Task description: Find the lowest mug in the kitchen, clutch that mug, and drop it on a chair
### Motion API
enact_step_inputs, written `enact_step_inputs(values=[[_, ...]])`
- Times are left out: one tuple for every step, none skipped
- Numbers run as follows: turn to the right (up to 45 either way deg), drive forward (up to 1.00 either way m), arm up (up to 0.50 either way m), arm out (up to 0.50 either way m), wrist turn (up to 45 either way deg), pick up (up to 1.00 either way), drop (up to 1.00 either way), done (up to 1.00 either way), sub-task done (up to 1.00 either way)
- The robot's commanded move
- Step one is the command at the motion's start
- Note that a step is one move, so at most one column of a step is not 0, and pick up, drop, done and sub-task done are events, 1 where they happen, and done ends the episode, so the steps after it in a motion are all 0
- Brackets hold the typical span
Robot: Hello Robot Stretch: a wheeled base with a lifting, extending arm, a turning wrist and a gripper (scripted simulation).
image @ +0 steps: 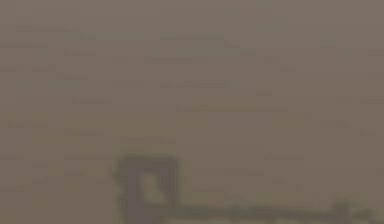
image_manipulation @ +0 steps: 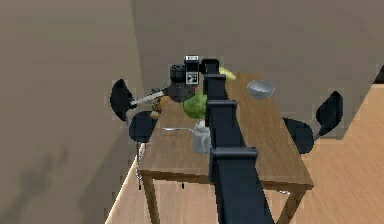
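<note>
Grey-brown surface ahead, dark frame (image: 148, 186) low down. Wooden table (image_manipulation: 262, 150): gripper (image_manipulation: 158, 96) past the far left corner, and I cannot tell whether it holds anything. Cup (image_manipulation: 201, 138) mid-table beside arm (image_manipulation: 232, 160), nearer than the fingers. Bowl (image_manipulation: 260, 89) by far edge, contents unclear.

- no text, label, number or sign legible.
- two small white squares (image_manipulation: 211, 67) at the far end of the arm (image_manipulation: 228, 140) bear black marks; not readable as letters or digits.
</note>
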Motion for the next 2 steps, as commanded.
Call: enact_step_inputs(values=[[0.0,0.0,0.0,0.0,45.0,0.0,0.0,0.0,0.0],[0.0,0.0,0.0,0.0,21.0,0.0,0.0,0.0,0.0]])
